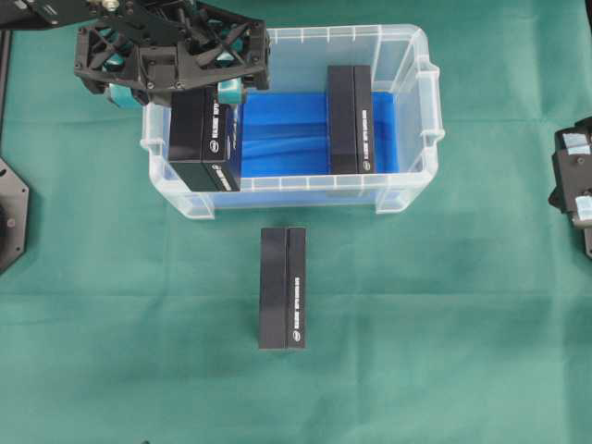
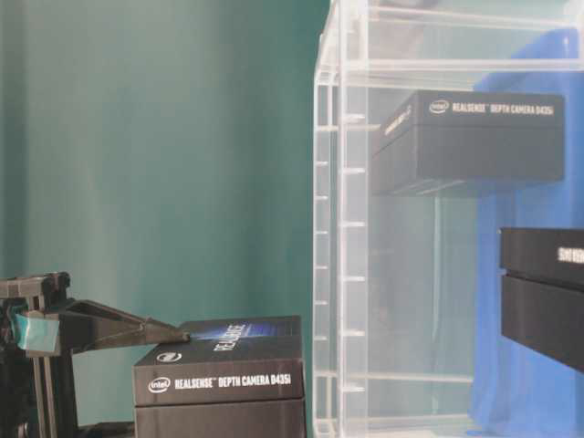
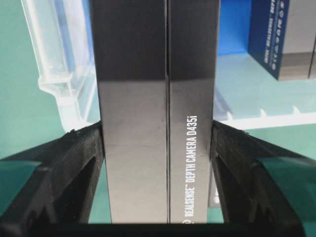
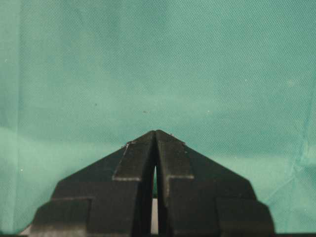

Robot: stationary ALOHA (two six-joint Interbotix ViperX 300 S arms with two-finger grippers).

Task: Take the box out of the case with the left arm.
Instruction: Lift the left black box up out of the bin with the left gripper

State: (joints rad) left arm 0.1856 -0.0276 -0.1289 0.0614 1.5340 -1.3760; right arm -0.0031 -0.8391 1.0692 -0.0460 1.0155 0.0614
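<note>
Between my left gripper's (image 3: 158, 143) fingers (image 3: 81, 148) sits the box (image 1: 205, 139), clamped on both long sides and raised at the left end of the case (image 1: 407, 196), apparently clear of the blue lining. Lifting looks done; carrying it over the rim and setting it down remains. Another box (image 1: 350, 118) stands at the right end inside, a third (image 1: 282, 288) lies on the green cloth (image 1: 444, 324) nearer. My right gripper (image 4: 155, 136) is closed, empty.

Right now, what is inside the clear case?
Inside the case lie a blue sheet and one black box on the right. The left gripper holds a second box over the left end; the floor beneath it is hidden.
</note>
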